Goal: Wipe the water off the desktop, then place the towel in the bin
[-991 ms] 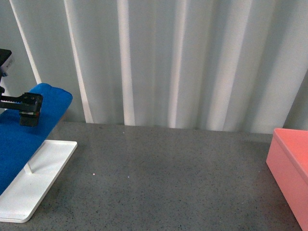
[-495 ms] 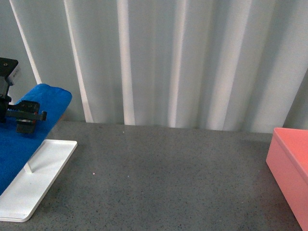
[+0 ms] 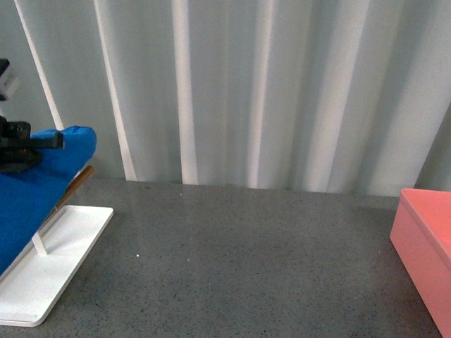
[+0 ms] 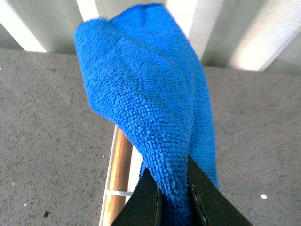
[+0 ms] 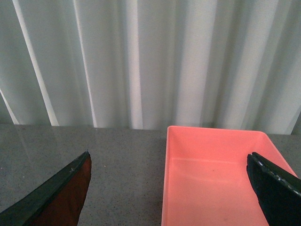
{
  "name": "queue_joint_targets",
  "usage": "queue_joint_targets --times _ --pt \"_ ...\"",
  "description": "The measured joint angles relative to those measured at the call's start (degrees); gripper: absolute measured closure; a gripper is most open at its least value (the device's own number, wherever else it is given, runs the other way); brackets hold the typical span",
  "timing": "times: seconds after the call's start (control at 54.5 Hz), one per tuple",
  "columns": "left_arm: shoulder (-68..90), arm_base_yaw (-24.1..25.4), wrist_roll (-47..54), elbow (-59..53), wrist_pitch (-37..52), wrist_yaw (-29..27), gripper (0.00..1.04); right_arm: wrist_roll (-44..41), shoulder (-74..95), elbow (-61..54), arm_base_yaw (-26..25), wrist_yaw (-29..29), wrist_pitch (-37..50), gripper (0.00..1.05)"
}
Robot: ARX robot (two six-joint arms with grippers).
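The blue fluffy towel [image 3: 39, 186] hangs at the far left of the front view, lifted partly off a white rack [image 3: 49, 264] so that a wooden rod [image 3: 76, 184] shows under it. My left gripper [image 3: 25, 146] is shut on the towel's upper fold. In the left wrist view the black fingers [image 4: 148, 202] pinch the towel [image 4: 146, 99] above the rod [image 4: 117, 174]. The pink bin [image 3: 426, 250] stands at the right edge on the dark speckled desktop [image 3: 246, 260]. In the right wrist view my right gripper [image 5: 171, 188] is open, in front of the empty bin [image 5: 211, 174].
White pleated curtains [image 3: 268, 91] close off the back of the desktop. The rack's flat white base reaches the front left corner. No water is visible on the speckled surface.
My left gripper has closed on the towel. The towel has lifted off the rack's rod, which now shows beneath it.
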Motion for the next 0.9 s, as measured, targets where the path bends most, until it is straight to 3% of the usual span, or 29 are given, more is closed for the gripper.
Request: queue_joint_targets --times 0.202,0.294,0.385,0.569,0.697,0.899 --pt "-9.62 -5.53 -8.61 0.09 -1.49 10.75 0.99 0.00 0.00 0.00 0.00 0.00 0.00 0.07" --pt "-12.85 -10.40 -15.45 -1.20 2.40 17.57 0.99 0.00 0.00 0.00 0.00 0.00 0.00 0.07" --pt "-14.43 -15.47 -21.14 -2.71 8.11 20.94 0.99 0.00 0.00 0.00 0.00 0.00 0.00 0.07" --pt "-13.88 -26.93 -32.68 -4.81 19.56 21.53 0.99 0.00 0.00 0.00 0.00 0.00 0.00 0.07" --pt "-12.15 -33.11 -37.55 -4.66 22.99 18.62 0.99 0.00 0.00 0.00 0.00 0.00 0.00 0.07" --pt "-10.62 -35.67 -40.28 -4.28 22.10 17.40 0.99 0.00 0.00 0.00 0.00 0.00 0.00 0.07"
